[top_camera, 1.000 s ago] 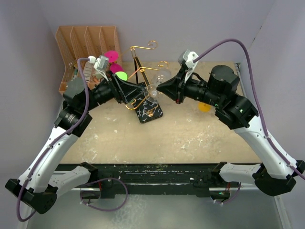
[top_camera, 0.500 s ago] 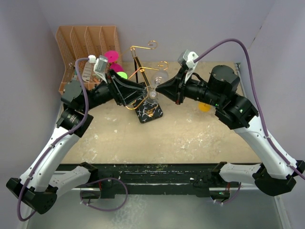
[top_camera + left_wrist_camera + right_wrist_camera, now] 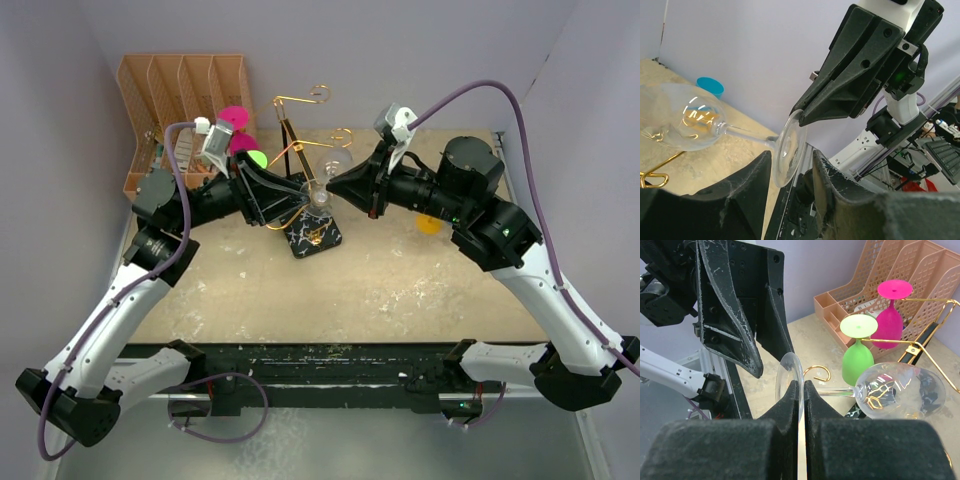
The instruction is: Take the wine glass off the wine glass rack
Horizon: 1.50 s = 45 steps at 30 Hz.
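The clear wine glass (image 3: 335,160) lies sideways above the rack's black marbled base (image 3: 314,235), beside the gold scroll arms (image 3: 300,100). My right gripper (image 3: 332,186) is shut on the rim of the glass's round foot (image 3: 790,382), and the bowl (image 3: 900,390) points away to the right. My left gripper (image 3: 306,190) is open. Its two fingers stand either side of the same foot (image 3: 787,150), and the left pad (image 3: 752,175) is close to it. The stem and bowl (image 3: 685,122) stretch left in the left wrist view. The right gripper's black body (image 3: 855,75) looms just behind.
A green glass (image 3: 858,352) and a pink glass (image 3: 892,310) hang upside down from the gold rack arms (image 3: 920,342). The orange slotted organiser (image 3: 180,95) stands at the back left. A blue cup (image 3: 710,86) sits by the wall. A yellow object (image 3: 430,224) lies under the right arm.
My left gripper has partly closed its fingers around the glass's foot. The right gripper stays shut on the foot, and the glass has barely shifted.
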Each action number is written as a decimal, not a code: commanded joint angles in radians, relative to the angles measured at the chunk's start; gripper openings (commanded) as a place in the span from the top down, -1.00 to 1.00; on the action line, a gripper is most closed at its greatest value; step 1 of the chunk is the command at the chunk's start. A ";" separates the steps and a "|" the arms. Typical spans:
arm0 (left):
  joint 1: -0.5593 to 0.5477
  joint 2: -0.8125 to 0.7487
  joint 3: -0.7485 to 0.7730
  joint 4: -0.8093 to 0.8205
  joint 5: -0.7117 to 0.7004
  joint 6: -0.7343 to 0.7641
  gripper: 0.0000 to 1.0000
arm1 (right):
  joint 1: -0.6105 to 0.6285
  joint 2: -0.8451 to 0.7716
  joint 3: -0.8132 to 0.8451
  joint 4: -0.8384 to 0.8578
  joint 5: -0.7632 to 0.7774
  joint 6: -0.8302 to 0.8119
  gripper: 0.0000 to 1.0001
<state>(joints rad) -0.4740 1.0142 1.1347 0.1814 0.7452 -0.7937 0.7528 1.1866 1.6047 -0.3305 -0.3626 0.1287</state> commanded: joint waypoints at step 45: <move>-0.005 -0.428 -0.046 0.363 0.162 -0.324 1.00 | -0.006 -0.060 -0.054 0.404 -0.398 0.273 0.10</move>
<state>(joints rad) -0.4744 0.5941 1.0958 0.2691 0.8368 -0.9810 0.7563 1.1236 1.5578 -0.0902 -0.5758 0.3321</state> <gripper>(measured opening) 0.018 0.408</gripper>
